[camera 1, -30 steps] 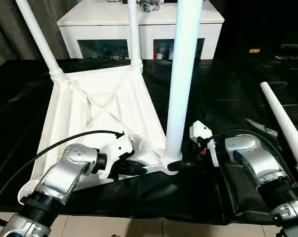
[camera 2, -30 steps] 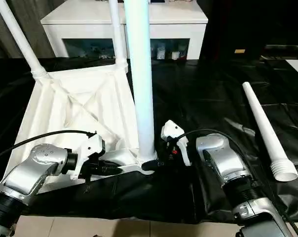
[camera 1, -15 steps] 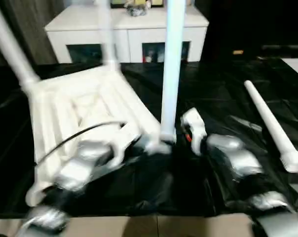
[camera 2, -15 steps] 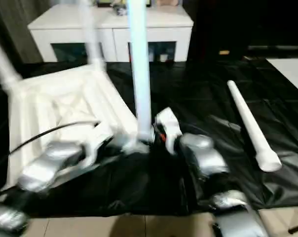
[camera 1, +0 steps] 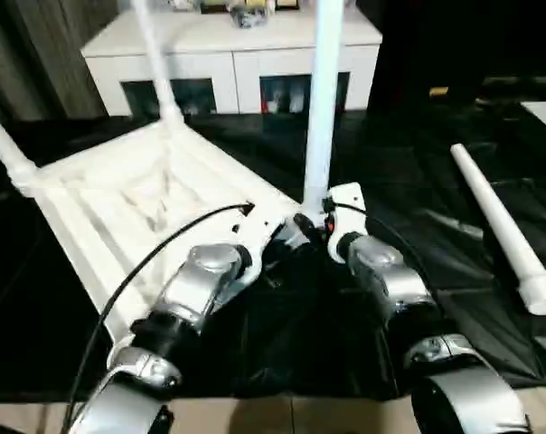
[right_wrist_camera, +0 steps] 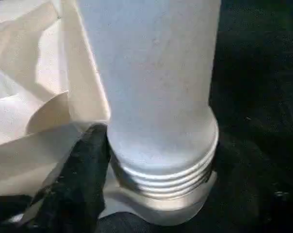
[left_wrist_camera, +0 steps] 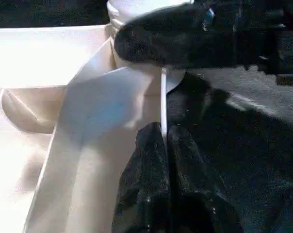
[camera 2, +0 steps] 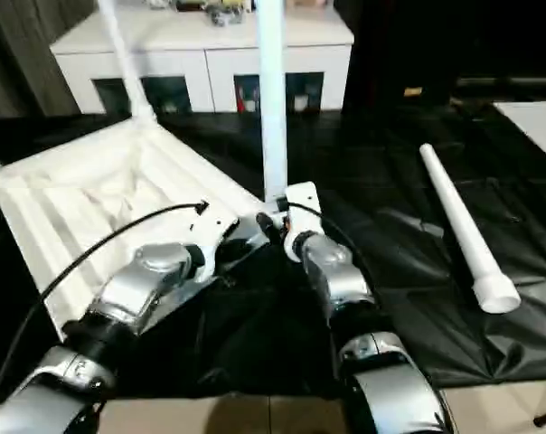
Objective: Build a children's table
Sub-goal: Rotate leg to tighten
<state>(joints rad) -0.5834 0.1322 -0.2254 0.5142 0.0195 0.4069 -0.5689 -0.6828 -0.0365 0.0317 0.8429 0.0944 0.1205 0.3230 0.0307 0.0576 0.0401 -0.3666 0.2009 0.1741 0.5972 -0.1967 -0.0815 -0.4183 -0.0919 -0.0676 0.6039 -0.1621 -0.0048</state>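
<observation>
Left gripper (left_wrist_camera: 166,160): fingers pressed together, pinching the thin edge of the tabletop (camera 1: 119,203) right by the near corner socket. In the left wrist view the white rim runs straight into the seam between the two black fingers.

Right gripper (camera 1: 302,226): sits at the base of the upright leg (camera 1: 323,99) in that same corner. In the right wrist view one black finger (right_wrist_camera: 81,179) lies against the threaded collar and the socket flange; the other finger isn't visible, so I can't tell if it's gripping the leg or standing loose around it.

Tabletop is upside down on the black sheet (camera 1: 418,181), ribbed underside up, turned at an angle to the robot. Three legs are standing in sockets: the near one at the grippers, one at the far corner (camera 1: 155,63), one at the left corner (camera 1: 6,149). The fourth leg (camera 1: 499,226) lies loose on the sheet to the right, wide end towards the robot, well apart from the tabletop.

In the way: both silver forearms converge on the near corner and hide most of it from the head cameras. The left arm's black cable (camera 1: 164,249) loops over the tabletop's near edge.

Behind: white cabinet (camera 1: 228,59) with glass doors, small items on top, just beyond the sheet. Pale floor tiles (camera 1: 282,411) along the near edge.
</observation>
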